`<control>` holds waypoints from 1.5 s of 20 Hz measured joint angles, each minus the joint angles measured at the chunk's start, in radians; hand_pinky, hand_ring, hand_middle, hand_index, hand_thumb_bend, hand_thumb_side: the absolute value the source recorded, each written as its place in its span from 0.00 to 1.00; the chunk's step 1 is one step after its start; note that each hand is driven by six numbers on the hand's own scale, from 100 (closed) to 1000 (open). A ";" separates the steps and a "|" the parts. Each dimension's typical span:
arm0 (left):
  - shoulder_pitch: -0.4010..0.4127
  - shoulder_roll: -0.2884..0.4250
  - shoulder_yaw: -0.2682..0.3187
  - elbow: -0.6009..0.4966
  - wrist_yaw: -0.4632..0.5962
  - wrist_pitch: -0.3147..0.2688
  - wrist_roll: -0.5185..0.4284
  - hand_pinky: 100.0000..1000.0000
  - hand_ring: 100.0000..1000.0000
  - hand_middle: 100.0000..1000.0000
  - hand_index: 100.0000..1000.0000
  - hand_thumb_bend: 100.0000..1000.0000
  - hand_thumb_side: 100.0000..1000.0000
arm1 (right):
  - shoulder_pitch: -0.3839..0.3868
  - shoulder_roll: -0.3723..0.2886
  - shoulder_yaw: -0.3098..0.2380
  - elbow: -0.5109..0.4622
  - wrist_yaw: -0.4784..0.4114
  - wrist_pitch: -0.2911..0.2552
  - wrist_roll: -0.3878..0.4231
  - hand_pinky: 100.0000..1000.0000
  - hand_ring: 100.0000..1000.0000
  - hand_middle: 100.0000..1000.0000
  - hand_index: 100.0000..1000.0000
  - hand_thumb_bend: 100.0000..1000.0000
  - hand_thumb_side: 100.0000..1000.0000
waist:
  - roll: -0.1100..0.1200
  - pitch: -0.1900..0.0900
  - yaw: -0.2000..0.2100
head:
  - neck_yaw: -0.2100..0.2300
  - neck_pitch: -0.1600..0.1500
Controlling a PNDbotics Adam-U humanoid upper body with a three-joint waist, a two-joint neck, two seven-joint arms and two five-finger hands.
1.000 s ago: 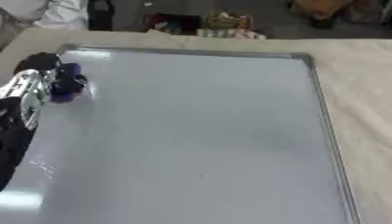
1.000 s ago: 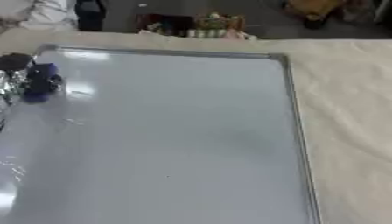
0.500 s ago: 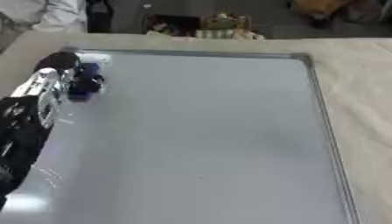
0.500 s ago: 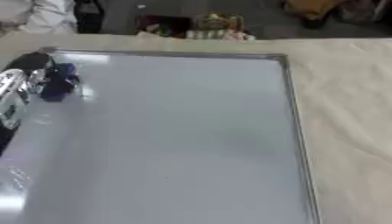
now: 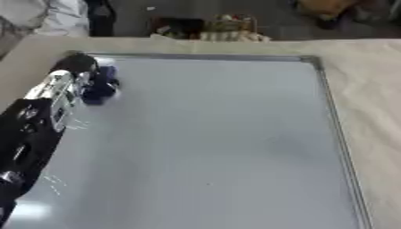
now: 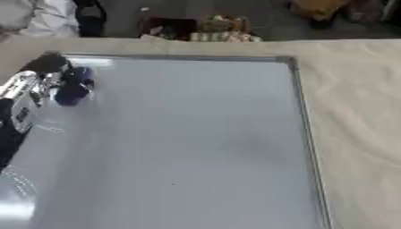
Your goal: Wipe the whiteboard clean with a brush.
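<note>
A large whiteboard (image 5: 211, 143) with a metal frame lies flat on the cloth-covered table. Its surface shows no clear marks, only faint smudges and glare. My left arm reaches in from the left edge along the board. My left hand (image 5: 72, 74) is near the board's far left corner, curled round a dark blue brush (image 5: 100, 86) that rests against the board. The same brush (image 6: 73, 86) shows in the right eye view. My right hand appears in neither view.
Beige cloth (image 5: 368, 89) covers the table to the right of and beyond the board. Past the far table edge sit a dark box and some striped items (image 5: 223, 27). Pale crumpled material shows at the top left.
My left hand has carried the brush mostly right along the board's far edge, away from the far left corner. More of my forearm now lies over the board.
</note>
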 measured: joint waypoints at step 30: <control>0.022 -0.005 0.013 -0.008 -0.027 0.036 0.030 0.46 0.45 0.23 0.31 0.07 0.51 | 0.006 0.000 -0.006 0.000 0.000 0.002 -0.006 0.77 0.77 0.69 0.78 0.00 1.00 | -0.014 -0.011 0.009 | -0.009 0.001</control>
